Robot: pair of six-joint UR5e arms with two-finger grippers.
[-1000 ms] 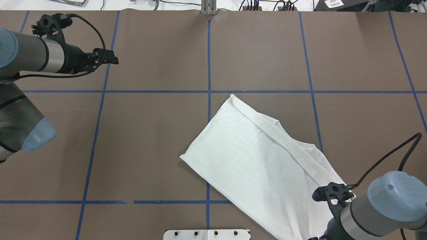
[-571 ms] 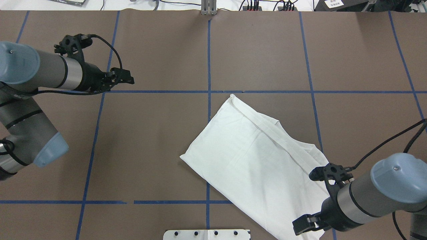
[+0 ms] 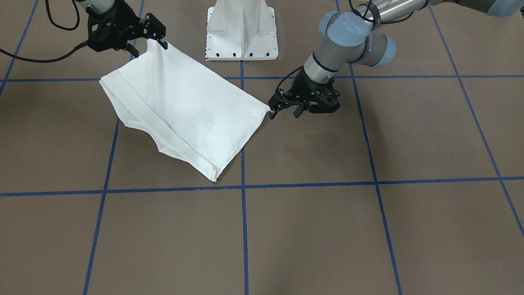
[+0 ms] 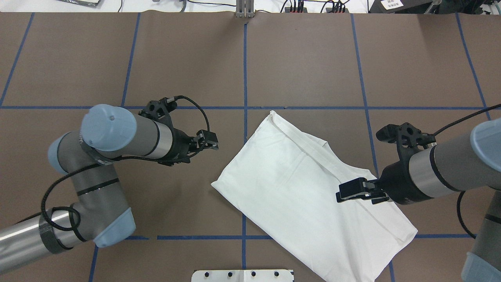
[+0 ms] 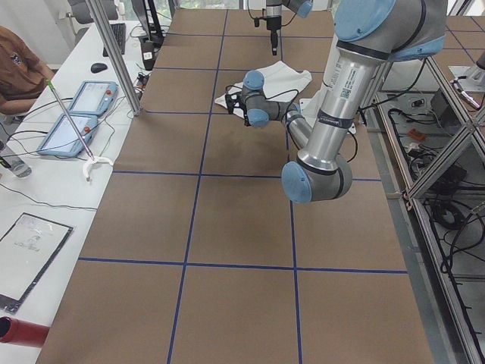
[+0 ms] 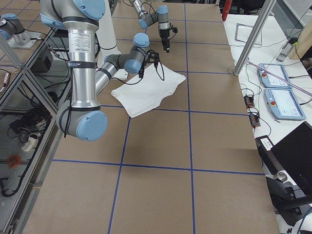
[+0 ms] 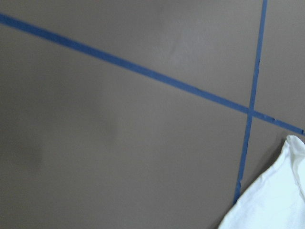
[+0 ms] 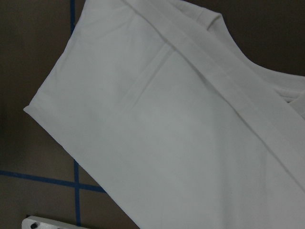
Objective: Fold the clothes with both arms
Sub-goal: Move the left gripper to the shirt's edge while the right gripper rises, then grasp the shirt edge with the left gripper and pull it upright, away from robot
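My white shirt [image 4: 297, 184] lies folded flat on the brown table [image 4: 176, 58]. My right gripper [image 4: 343, 195] hangs over the shirt's right-hand side, fingers apart and holding nothing. Farther out, my left gripper [image 4: 214, 141] hovers near the shirt's left corner, fingers likewise apart.

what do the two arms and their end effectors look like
Both the left arm and the right arm are silver-grey round tubes with light-blue joint caps and black rings at the joints. A black cable loops from each wrist back along the arm. The left end effector and right end effector are black, each with two blocky fingers.
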